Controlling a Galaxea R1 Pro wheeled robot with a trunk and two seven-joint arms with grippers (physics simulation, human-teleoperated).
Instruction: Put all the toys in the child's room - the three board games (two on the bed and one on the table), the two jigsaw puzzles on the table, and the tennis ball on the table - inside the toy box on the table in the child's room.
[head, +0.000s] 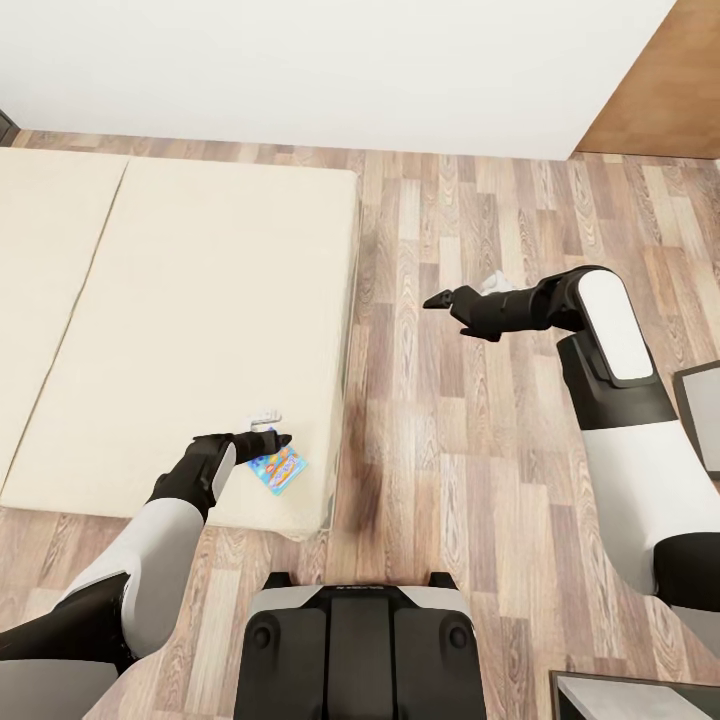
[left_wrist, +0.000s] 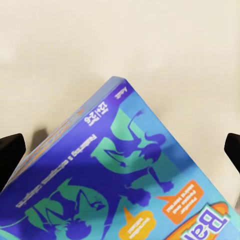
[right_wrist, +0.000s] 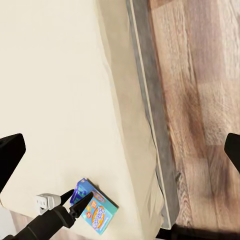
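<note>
One blue game box (head: 279, 469) is being seen lying flat on the beige bed (head: 180, 300), close to the near corner of the mattress and just inside its floor-side edge. The left tool (head: 277, 439) is being held right at the box's far edge; in the right wrist view its two dark fingers (right_wrist: 80, 201) are shown slightly parted, with the box's corner (right_wrist: 96, 208) lying at or between their tips, though whether they are touching it cannot be told. In the left wrist view the box (left_wrist: 125, 175) is being shown very close, tilted across the picture, printed with green and purple figures and orange speech bubbles, with the left tool's fingertips (left_wrist: 10, 155) spread wide on either side of it.

Further out, the right tool (head: 440, 299) is being held in the air above the wooden floor (head: 460, 430), well apart from the bed and pointing towards it. Its fingertips (right_wrist: 9, 152) are being shown at the two edges of the right wrist view, spread wide with nothing between them. Beyond the bed and floor, a white wall (head: 330, 70) is being seen.
</note>
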